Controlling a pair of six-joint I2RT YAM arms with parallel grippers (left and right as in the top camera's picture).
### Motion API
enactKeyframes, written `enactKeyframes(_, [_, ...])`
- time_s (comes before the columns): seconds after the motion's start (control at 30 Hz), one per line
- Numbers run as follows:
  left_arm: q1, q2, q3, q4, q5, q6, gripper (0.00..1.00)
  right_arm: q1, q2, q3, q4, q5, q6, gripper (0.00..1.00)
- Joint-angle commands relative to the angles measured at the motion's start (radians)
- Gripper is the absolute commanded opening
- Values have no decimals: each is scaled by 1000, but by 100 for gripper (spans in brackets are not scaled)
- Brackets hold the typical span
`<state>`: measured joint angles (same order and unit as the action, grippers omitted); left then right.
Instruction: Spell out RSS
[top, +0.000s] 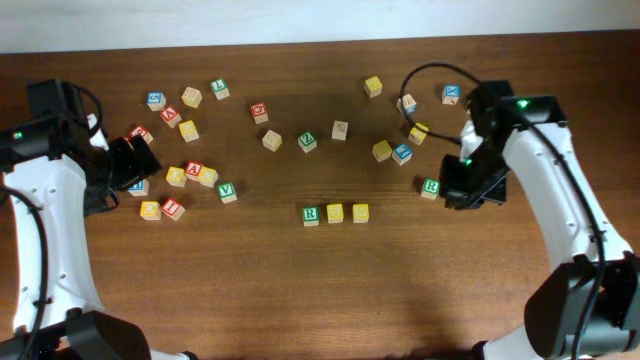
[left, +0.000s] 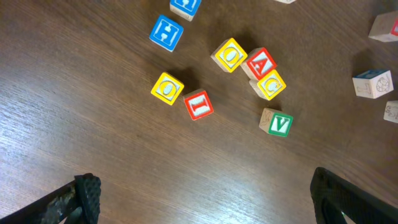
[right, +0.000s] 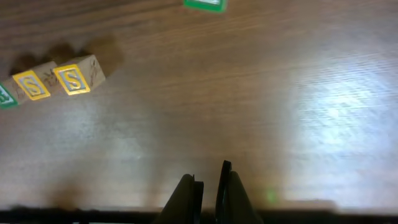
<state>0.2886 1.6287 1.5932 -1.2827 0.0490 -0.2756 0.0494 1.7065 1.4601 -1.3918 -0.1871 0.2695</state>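
Three small wooden cubes stand in a straight row on the worktop (top: 230, 300), reading R, S, S. The green R cube (top: 311, 215) opens the row, showing a white letter on a green top face. Just to its right is the first S cube (top: 335, 213), and the second S cube (top: 360, 212) comes straight after. In the overhead view the two S cubes stand with a small gap between them. Each has a yellow-framed top with a yellow S on a pale square, and bare wood sides with faint markings.

The right tool (right: 208, 186) hangs well to the right of the green R cube, past the end of the row. Its fingers are pressed together with nothing between them. A spare green cube (top: 430, 187) sits just beside it.

The left tool (left: 204, 186) is well to the left of the green R cube, its jaws spread wide and empty. It is above a loose cluster of cubes that includes a green V cube (left: 277, 123), a red I cube (left: 198, 104) and a yellow cube (left: 167, 88)
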Motion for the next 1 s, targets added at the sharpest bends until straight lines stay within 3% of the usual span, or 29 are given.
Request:
enactKeyframes(0.0, [2, 0, 2, -3, 29, 8, 99, 35, -3, -41, 40, -27, -11, 5])
enactKeyframes(0.07, [2, 0, 2, -32, 87, 8, 99, 46, -2, -48, 50, -27, -11, 6])
enactKeyframes(0.17, [-7, 0, -9, -56, 311, 13, 99, 64, -2, -48, 58, -27, -11, 6])
enactKeyframes(0.3, [-105, 0, -89, -88, 241, 20, 98, 108, 0, -58, 124, -31, 0, 6])
enactKeyframes(0.47, [-264, 0, -250, 0, 194, 19, 50, 175, 2, -100, 190, -28, 1, 4])
enactKeyframes(0.63, [-395, 0, -377, 183, 193, -15, 11, 193, 2, -159, 264, 1, 79, 4])
enactKeyframes(0.7, [-455, 0, -427, 285, 193, -31, 0, 193, 2, -189, 297, 7, 87, 4])
enactKeyframes(0.77, [-500, 0, -460, 370, 189, -31, 0, 193, 2, -212, 322, 6, 88, 17])
enactKeyframes(0.8, [-519, 1, -476, 410, 185, -32, 0, 193, 2, -215, 328, 3, 87, 18])
enactKeyframes(0.87, [-573, 10, -508, 494, 98, -122, 0, 193, 2, -216, 340, 3, 87, 14])
enactKeyframes(0.97, [-604, 38, -512, 540, 85, -143, 0, 193, 2, -218, 374, 8, 87, 4])
